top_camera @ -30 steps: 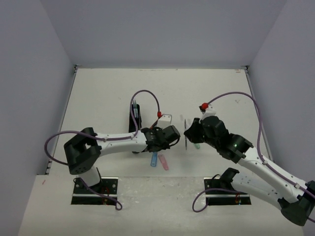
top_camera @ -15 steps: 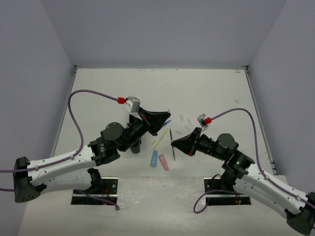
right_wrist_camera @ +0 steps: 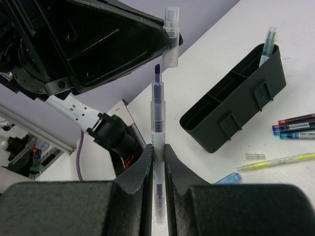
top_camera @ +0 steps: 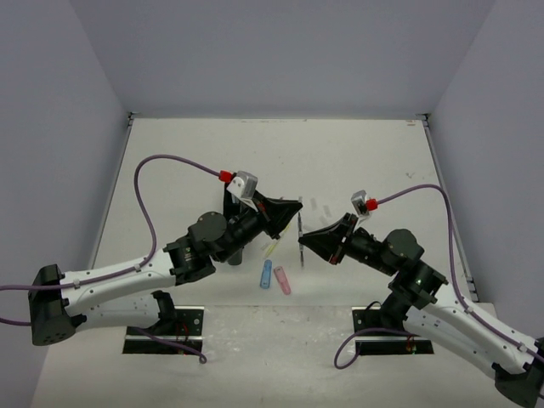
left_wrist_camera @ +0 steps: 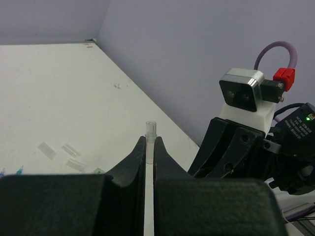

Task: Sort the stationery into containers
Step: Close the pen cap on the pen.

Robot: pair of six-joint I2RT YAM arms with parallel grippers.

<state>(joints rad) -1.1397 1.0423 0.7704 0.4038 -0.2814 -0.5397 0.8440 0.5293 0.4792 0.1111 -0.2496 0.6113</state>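
Stationery nearest the arm bases: a short chunky blue piece (top_camera: 266, 274) and a short chunky pink piece (top_camera: 281, 280) lie side by side on the white surface (top_camera: 365, 161), with a thin yellow-green pen (top_camera: 270, 249) just beyond them. Farther on, the right tool (top_camera: 303, 239) is clenched on a slim purple pen (right_wrist_camera: 157, 110), held up off the surface. In the top view the pen's long axis runs near to far. Its bare nib points away from the right tool and towards the left tool (top_camera: 298, 209). The left tool is clamped on a clear plastic cap (right_wrist_camera: 171, 42), which is off the nib and just beside it. Farther back stands the narrow black plastic organiser (right_wrist_camera: 231, 105), a row of joined compartments. A blue pen (right_wrist_camera: 268, 43) leans in its end compartment, top poking above the rim. Beside the organiser, red and blue pens (right_wrist_camera: 295, 127) lie flat on the surface, roughly parallel.
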